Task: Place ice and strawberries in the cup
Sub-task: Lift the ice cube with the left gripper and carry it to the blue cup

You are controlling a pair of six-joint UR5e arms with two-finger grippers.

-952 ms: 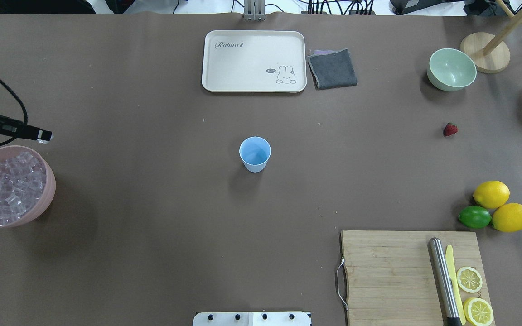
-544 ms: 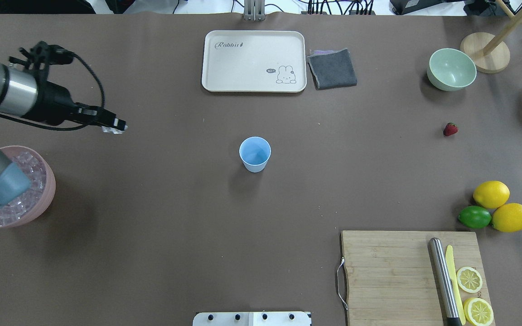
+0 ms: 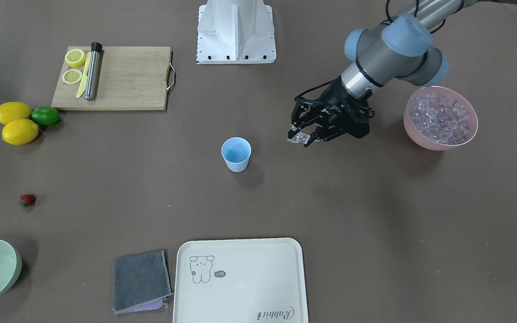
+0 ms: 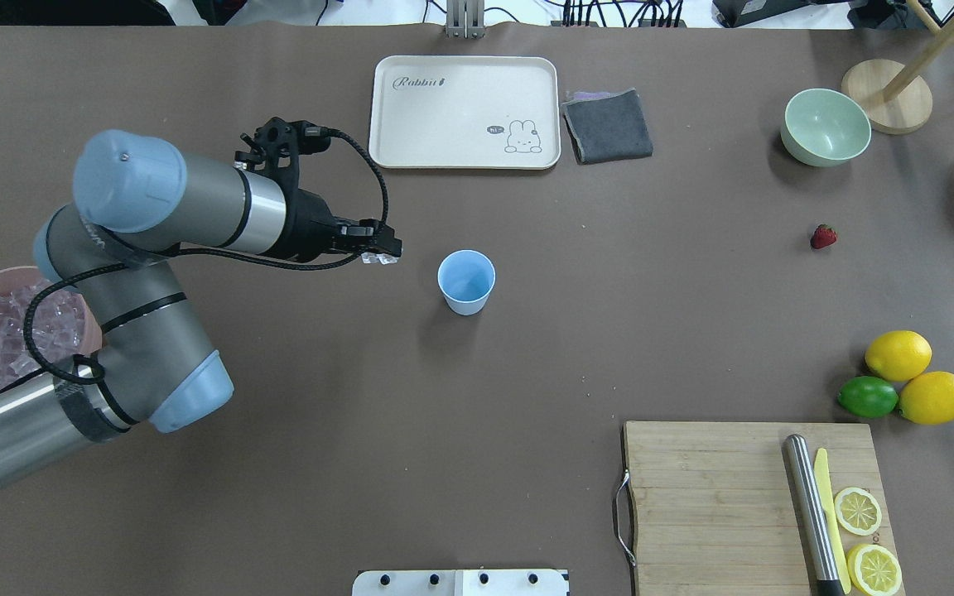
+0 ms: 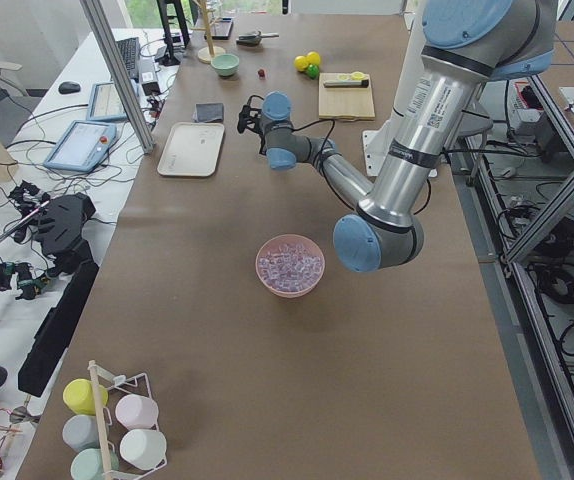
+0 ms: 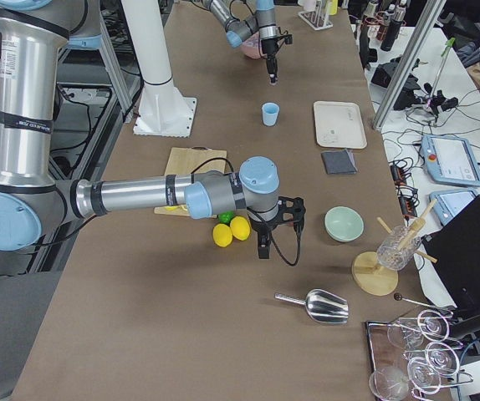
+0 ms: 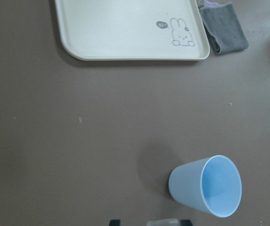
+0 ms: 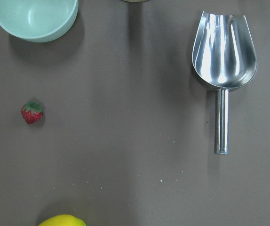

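Note:
The light blue cup (image 4: 466,281) stands upright and empty mid-table; it also shows in the front view (image 3: 236,154) and the left wrist view (image 7: 205,186). My left gripper (image 4: 382,255) hovers just left of the cup, shut on a clear ice cube (image 3: 298,138). More ice (image 3: 440,117) fills the pink bowl (image 4: 86,327) at the table's left end. The strawberry (image 4: 823,237) lies alone on the right side and shows in the right wrist view (image 8: 32,113). My right gripper (image 6: 262,249) hangs above the table near the lemons; I cannot tell if it is open or shut.
A cream tray (image 4: 464,112) and grey cloth (image 4: 608,126) lie beyond the cup. A pale green bowl (image 4: 825,126) sits far right. Two lemons and a lime (image 4: 868,396) lie beside a cutting board (image 4: 709,497). A metal scoop (image 8: 223,52) lies right of the strawberry.
My left arm has swung right from over the pink bowl to just beside the cup, carrying the ice cube. The cup and the strawberry have not moved.

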